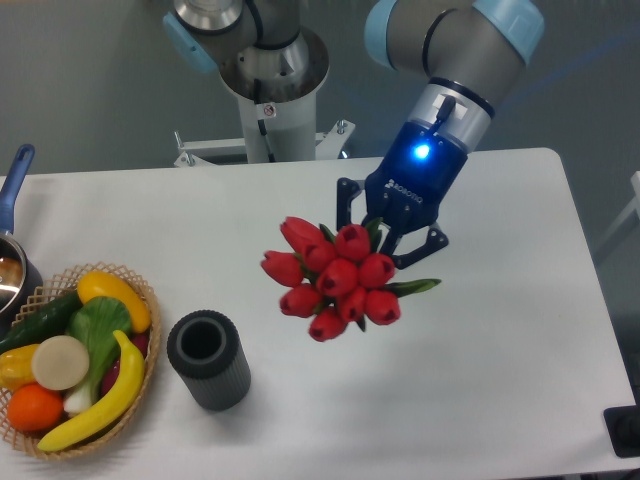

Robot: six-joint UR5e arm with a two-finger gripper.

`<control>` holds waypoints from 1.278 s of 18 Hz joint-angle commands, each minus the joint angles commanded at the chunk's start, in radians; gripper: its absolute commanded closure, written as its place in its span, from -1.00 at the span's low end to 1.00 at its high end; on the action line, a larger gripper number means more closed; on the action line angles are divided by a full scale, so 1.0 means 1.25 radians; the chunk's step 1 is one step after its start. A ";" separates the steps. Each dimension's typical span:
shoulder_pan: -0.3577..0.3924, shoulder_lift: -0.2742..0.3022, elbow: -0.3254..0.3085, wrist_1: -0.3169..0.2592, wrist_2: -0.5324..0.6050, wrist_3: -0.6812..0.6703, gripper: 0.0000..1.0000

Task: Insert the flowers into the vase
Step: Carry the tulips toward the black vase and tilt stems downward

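Observation:
A tight bunch of red tulip buds, the flowers (335,278), hangs in the air above the middle of the white table (500,350). My gripper (385,228) is shut on the green stems just behind the buds, its fingers partly hidden by the blooms. The vase (208,359), a dark grey ribbed cylinder, stands upright at the front left with its round mouth empty. It lies to the lower left of the bunch, well apart from it.
A wicker basket (140,300) of fruit and vegetables sits at the front left edge, just left of the vase. A metal pot with a blue handle (14,180) shows at the far left edge. The robot's base (270,90) stands behind the table.

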 joint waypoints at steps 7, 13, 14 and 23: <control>-0.055 -0.023 0.000 0.002 -0.119 0.020 0.41; -0.108 -0.034 -0.016 0.002 -0.205 0.052 0.41; -0.109 -0.036 -0.016 0.002 -0.217 0.052 0.41; -0.164 -0.071 0.013 0.002 -0.252 0.080 0.41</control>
